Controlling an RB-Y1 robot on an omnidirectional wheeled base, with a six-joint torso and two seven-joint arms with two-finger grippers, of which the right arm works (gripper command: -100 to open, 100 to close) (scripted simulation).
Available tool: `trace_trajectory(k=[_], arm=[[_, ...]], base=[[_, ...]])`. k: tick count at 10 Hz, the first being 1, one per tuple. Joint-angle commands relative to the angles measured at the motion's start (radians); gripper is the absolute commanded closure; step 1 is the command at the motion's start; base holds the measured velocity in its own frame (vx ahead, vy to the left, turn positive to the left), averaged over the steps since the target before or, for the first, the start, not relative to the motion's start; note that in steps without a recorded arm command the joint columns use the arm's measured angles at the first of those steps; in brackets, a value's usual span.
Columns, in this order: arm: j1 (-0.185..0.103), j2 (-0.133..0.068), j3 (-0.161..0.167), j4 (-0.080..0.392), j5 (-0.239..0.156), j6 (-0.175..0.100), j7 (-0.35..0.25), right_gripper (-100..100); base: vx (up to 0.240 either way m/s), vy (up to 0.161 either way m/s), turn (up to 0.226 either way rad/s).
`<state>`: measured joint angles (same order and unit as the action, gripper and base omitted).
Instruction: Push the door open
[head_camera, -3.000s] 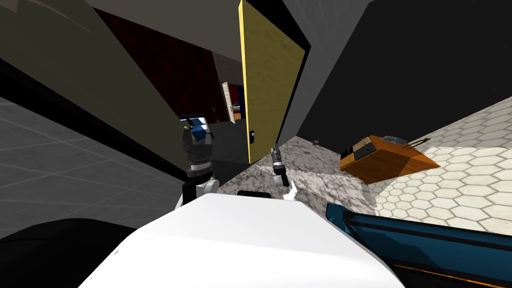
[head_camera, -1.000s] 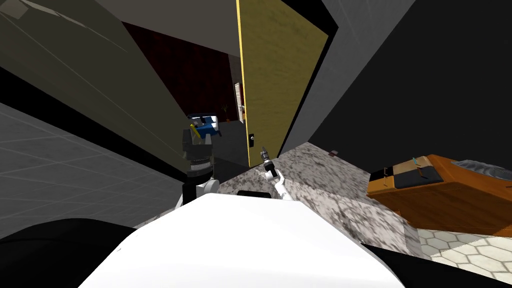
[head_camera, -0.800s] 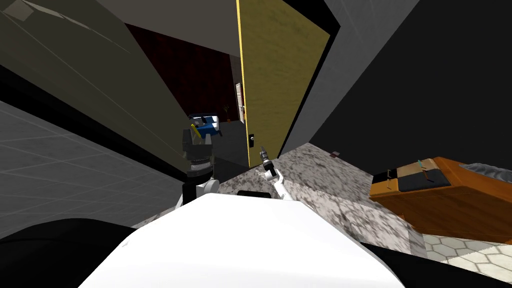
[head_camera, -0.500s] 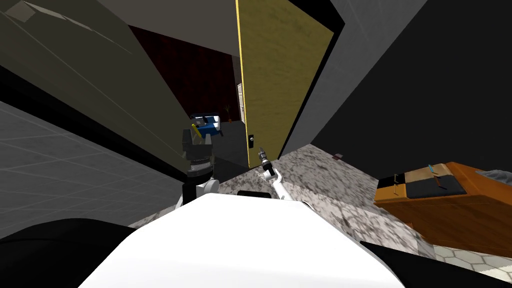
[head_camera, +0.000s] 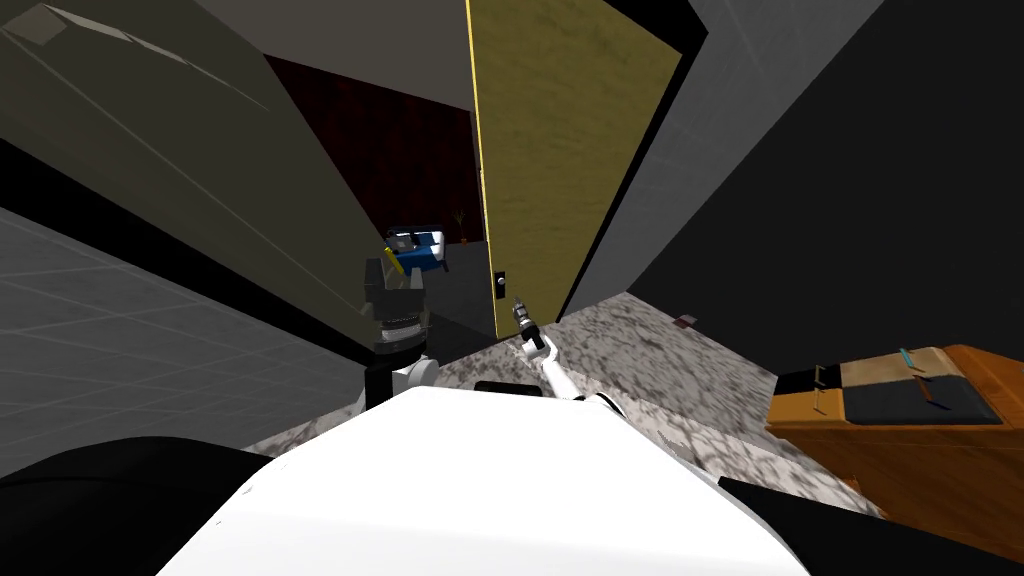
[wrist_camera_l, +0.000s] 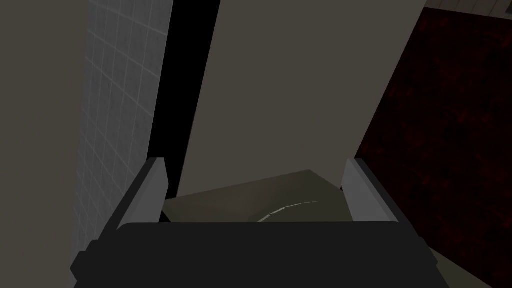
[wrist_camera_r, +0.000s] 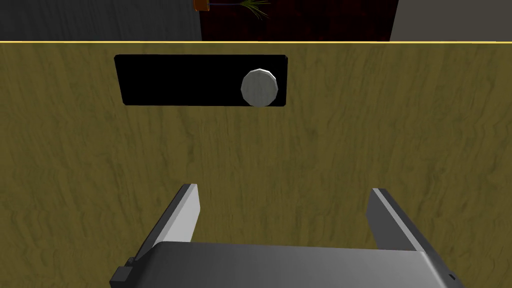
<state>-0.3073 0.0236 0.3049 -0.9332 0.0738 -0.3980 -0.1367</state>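
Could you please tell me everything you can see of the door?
The door is a yellow-brown, wood-grained panel with a brighter yellow edge. A black plate near that edge carries a round grey knob. It stands upright and partly open, a gap beside its edge. The open right gripper faces the panel close to the plate; contact cannot be told.

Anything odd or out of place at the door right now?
Nothing stands out. The yellow-brown door stands ajar, its round knob sits intact on its black plate, and the right gripper faces the panel, jaws open and empty.
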Motion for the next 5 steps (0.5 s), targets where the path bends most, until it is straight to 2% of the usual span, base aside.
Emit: trace_trajectory(k=[1,2,3,4,5], arm=[[-0.021,0.012,0.007,0.034,-0.001,0.008,-0.003,-100],[-0.036,0.022,0.012,0.060,-0.002,0.011,-0.005,-100],[-0.027,0.020,0.008,0.048,-0.001,0.004,0.000,-100],[-0.030,-0.009,0.004,0.053,-0.002,0.005,0.000,-100],[-0.031,-0.020,0.003,0.054,-0.003,0.004,0.001,-100]], base=[[0.105,-0.120,0.074],[0.101,-0.112,0.095],[0.045,-0.051,0.026],[0.110,0.041,0.031],[0.176,0.073,0.026]])
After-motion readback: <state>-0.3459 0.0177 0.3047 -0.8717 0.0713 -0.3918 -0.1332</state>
